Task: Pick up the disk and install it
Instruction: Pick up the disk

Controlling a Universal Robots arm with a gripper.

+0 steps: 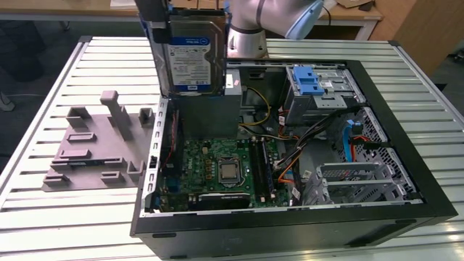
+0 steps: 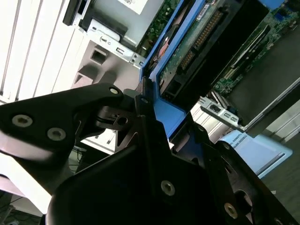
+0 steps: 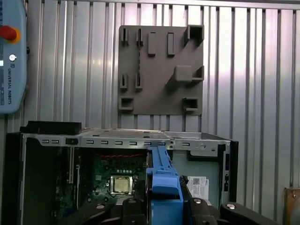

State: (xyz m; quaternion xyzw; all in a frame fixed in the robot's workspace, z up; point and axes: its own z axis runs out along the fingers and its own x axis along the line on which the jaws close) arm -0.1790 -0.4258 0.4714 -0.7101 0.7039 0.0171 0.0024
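Blue-framed, the disk [image 1: 190, 51] hangs upright from the gripper [image 2: 161, 115], whose black fingers [image 2: 101, 101] are clamped on its frame edge. Beyond the fingertips lies the open computer case [image 1: 290, 234]. The frame hides the contact.

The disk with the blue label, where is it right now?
The disk hangs upright in the jaws at the exterior view's top, left of centre, just above the grey power-supply box in the open computer case.
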